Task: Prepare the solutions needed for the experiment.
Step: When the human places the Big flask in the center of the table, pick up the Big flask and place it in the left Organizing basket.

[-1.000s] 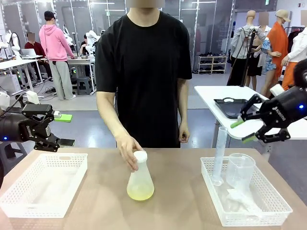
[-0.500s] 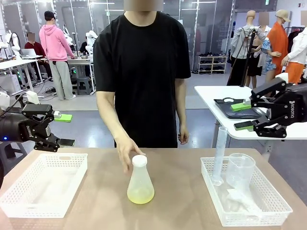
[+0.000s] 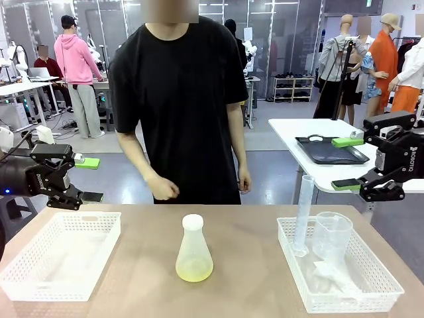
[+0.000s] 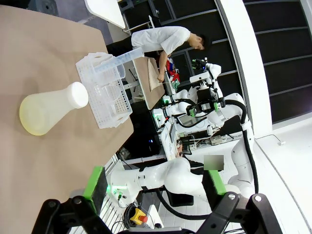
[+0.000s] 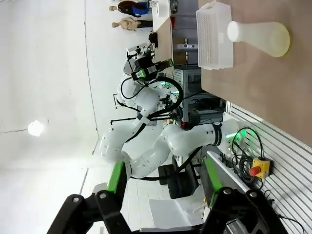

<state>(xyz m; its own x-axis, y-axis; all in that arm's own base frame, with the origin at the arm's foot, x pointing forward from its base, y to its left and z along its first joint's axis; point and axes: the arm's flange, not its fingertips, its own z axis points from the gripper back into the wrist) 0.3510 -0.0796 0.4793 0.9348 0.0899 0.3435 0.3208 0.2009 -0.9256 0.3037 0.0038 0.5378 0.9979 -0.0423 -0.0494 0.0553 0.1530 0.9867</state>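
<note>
Mid-table: capped flask (image 3: 194,246), solution (image 3: 194,268) pooled at its bottom. Off to the sides, left gripper (image 3: 86,179) and right gripper (image 3: 346,163) both spread, empty. Risk: pinch on sloped wall slips, flask tips.

place: lab | cues: flask (image 3: 194,255), graduated cylinder (image 3: 305,205), beaker (image 3: 331,235), white worktables (image 3: 285,129)
</note>
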